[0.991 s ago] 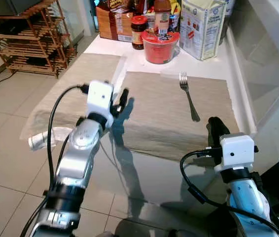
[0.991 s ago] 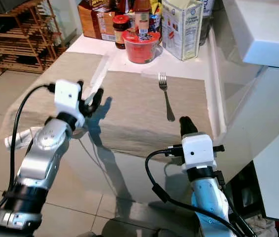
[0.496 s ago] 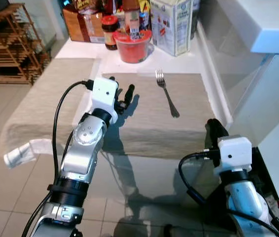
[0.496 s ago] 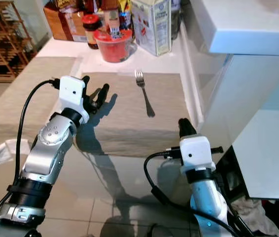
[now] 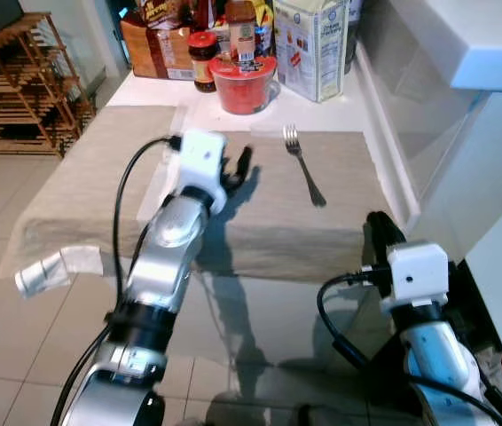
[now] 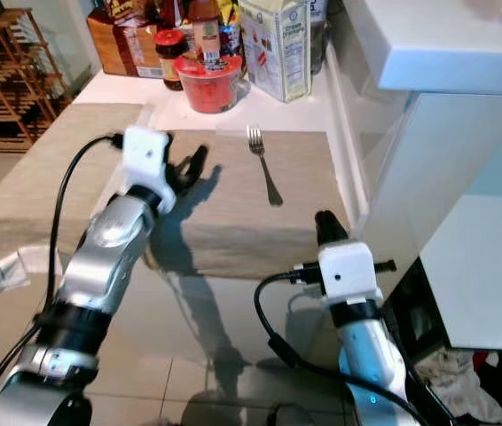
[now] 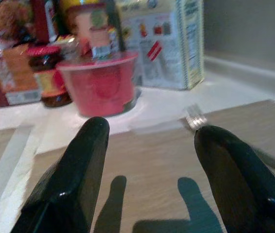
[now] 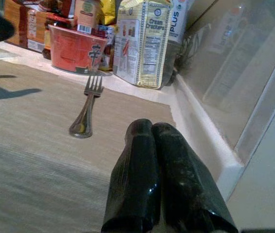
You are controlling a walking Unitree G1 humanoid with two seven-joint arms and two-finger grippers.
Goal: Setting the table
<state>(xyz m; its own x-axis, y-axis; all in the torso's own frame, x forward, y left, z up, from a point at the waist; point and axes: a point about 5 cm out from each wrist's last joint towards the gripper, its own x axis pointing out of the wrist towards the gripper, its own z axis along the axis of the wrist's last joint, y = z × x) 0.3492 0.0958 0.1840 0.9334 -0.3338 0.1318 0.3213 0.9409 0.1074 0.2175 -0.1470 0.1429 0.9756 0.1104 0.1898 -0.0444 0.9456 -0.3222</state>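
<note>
One fork (image 5: 303,164) on the placemat (image 5: 322,222), that's the only cutlery we have out. It lies on the mat's far half, tines toward the red cup-noodle tub (image 5: 244,84), handle end toward us.

Left gripper (image 5: 236,173) is raised over the mat's left part, fingers spread wide, nothing between them. In the left wrist view the fork (image 7: 196,118) tines show just beside one finger (image 7: 234,179), slightly beyond it. So we're aimed short and to the side of the fork, not over it.

Right gripper (image 5: 377,232) sits low at the mat's near right edge, fingers (image 8: 152,174) pressed together, empty. The fork (image 8: 85,109) is ahead of it and off to one side, well apart.

Our read: we're in the reach phase, no grasp yet.

Risks from here:
- Fork is flat on woven cloth. Descending too steep and the fingertips snag the mat and drag it, taking the fork along.
- Closing across the thin handle from above may skid it sideways instead of lifting it.
- Overshoot toward the back hits the tub, the jam jar (image 5: 202,73) or the cream crackers box (image 5: 309,44); these are packed tight and the box looks easy to tip.
- Table's glossy near edge is close to the mat; a pulled mat could slide off.
</note>
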